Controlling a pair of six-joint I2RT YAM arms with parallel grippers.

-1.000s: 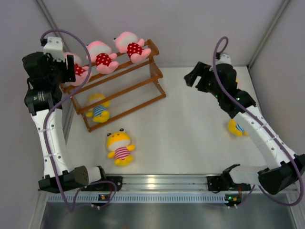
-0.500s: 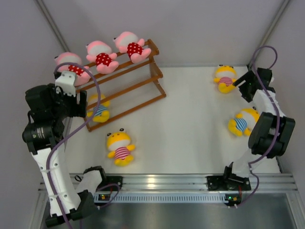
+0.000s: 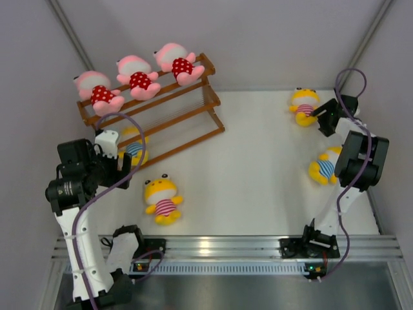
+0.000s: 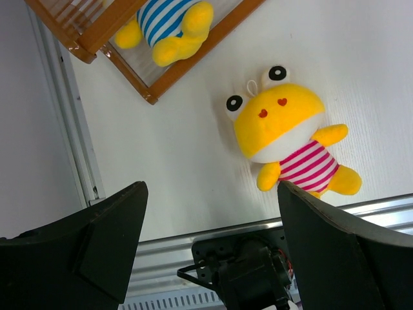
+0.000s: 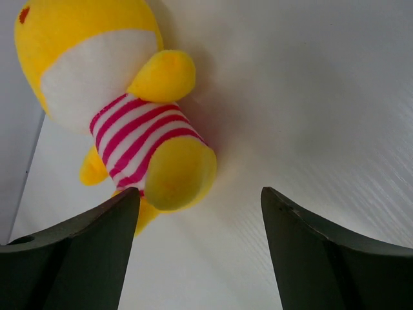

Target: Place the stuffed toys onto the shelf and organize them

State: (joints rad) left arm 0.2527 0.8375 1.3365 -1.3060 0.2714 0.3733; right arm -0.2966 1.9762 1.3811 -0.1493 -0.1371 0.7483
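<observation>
The shelf (image 3: 193, 106) stands slantwise at the far left of the white table (image 3: 258, 174). Its top tier carries three pink toys in red dotted dresses side by side: the first pink toy (image 3: 97, 92) at the left end, the second pink toy (image 3: 137, 77) in the middle, and the third pink toy (image 3: 175, 63) at the right end. A blue-striped yellow toy (image 3: 132, 148) lies lower in the shelf near its left end (the left wrist view shows only its belly and feet between the rails, and I cannot tell which tier it is on). The near pink-striped toy (image 4: 284, 139) lies face up on the table in front of the shelf. The left gripper (image 4: 211, 194) hangs above the table between the shelf's near corner and this toy, fingers spread wide and holding nothing. At the far right, the right gripper (image 5: 200, 192) is also spread wide and empty. The far pink-striped toy (image 5: 139, 129) lies just beside it, one foot close to the gap but apart from both fingers. A second blue-striped toy (image 3: 324, 168) lies near the table's right edge, partly hidden behind the right arm (image 3: 361, 161).
</observation>
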